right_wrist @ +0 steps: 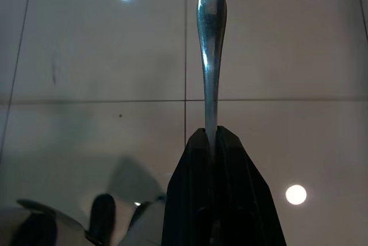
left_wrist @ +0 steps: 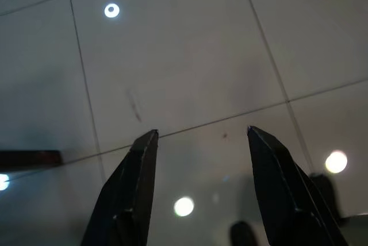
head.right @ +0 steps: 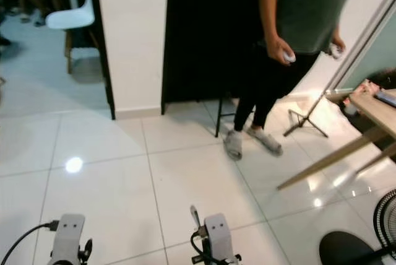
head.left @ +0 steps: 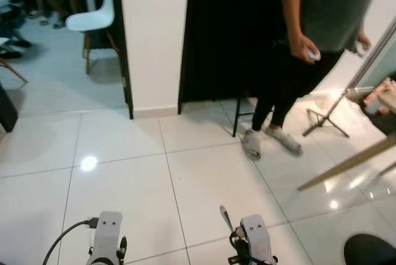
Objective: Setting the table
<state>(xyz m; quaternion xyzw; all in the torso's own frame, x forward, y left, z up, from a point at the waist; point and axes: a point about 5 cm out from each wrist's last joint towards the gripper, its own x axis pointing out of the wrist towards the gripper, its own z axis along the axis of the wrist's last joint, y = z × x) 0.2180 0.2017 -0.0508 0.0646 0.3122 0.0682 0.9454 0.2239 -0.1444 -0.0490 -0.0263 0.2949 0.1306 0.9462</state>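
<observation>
My right gripper (right_wrist: 211, 137) is shut on a metal cutlery handle (right_wrist: 210, 45), which sticks out past the fingertips over the tiled floor. From the head, that handle (head.left: 226, 218) rises beside the right wrist (head.left: 255, 240) at the bottom of the picture. My left gripper (left_wrist: 201, 137) is open, nothing between its fingers, pointing down at the floor; its wrist (head.left: 106, 239) sits at the bottom left. A wooden table (head.right: 371, 107) with a few items on it stands at the far right.
A person (head.left: 309, 48) in a dark shirt stands ahead right, holding small controllers, by a black doorway. A white wall pillar (head.left: 151, 36) is ahead, a white chair (head.left: 93, 20) behind it to the left. A tripod (head.left: 325, 116) and a fan base (head.right: 346, 249) are at the right.
</observation>
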